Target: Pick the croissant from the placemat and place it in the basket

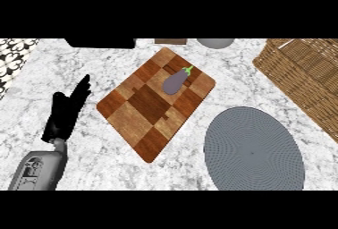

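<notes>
Resting open and empty at left, the left hand [66, 112] is seen; no croissant is visible on the placemat [254, 150] or in the basket [307, 76].

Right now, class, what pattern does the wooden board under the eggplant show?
The wooden board shows a checkered pattern of light and dark brown squares, seen in the head view.

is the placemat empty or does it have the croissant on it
Empty. The round grey placemat shows only its bare woven surface; no croissant is in view. The one food item visible is an eggplant on the cutting board.
</notes>
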Tool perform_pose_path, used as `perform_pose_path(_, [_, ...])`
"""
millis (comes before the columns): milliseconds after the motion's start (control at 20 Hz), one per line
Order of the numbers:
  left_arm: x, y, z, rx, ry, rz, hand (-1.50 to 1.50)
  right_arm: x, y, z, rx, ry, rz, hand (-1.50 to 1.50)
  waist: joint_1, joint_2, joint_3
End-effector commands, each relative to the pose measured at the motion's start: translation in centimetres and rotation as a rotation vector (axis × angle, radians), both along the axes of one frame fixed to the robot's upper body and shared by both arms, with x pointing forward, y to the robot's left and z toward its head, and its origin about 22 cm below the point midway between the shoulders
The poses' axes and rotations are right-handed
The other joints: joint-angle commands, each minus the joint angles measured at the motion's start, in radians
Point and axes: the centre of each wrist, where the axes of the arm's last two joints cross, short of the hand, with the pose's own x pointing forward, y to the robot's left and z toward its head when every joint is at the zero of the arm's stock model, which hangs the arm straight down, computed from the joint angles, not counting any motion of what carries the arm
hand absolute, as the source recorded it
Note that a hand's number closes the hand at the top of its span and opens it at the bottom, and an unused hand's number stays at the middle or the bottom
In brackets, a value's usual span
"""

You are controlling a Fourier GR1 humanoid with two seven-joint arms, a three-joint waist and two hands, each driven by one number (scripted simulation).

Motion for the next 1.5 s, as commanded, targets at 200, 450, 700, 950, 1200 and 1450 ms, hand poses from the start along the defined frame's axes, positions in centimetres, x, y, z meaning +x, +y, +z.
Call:
perform_pose_path(200, [-0.7, 0.0, -0.4, 0.001, -0.006, -0.006, 0.00, 2.5, -8.2, -4.5, -0.018, 0.011, 0.034, 1.50, 0.003, -0.001, 0.001])
perform_pose_path(450, [0.1, 0.9, -1.2, 0.008, -0.010, -0.003, 0.00, 5.4, -8.4, -6.6, -0.014, 0.024, 0.082, 1.50, 0.006, 0.002, 0.000])
perform_pose_path(700, [0.5, 0.7, 0.0, -0.024, -0.010, 0.001, 0.00, 5.2, -11.2, -8.7, -0.036, 0.046, 0.083, 1.50, 0.007, 0.003, 0.001])
perform_pose_path(950, [0.6, 0.3, 0.1, -0.010, 0.006, -0.006, 0.00, 7.8, -9.3, -11.8, 0.053, 0.167, 0.098, 1.50, 0.009, 0.000, 0.000])
perform_pose_path(1200, [1.1, 0.3, -0.5, -0.002, 0.011, -0.010, 0.00, 8.7, -8.9, -14.8, 0.234, 0.212, 0.059, -1.50, 0.010, 0.005, 0.001])
perform_pose_path(1450, [-0.3, -0.4, -1.5, 0.005, -0.009, -0.008, 0.00, 7.5, -10.7, -16.7, 0.324, 0.103, 0.067, -1.50, 0.012, 0.003, 0.002])
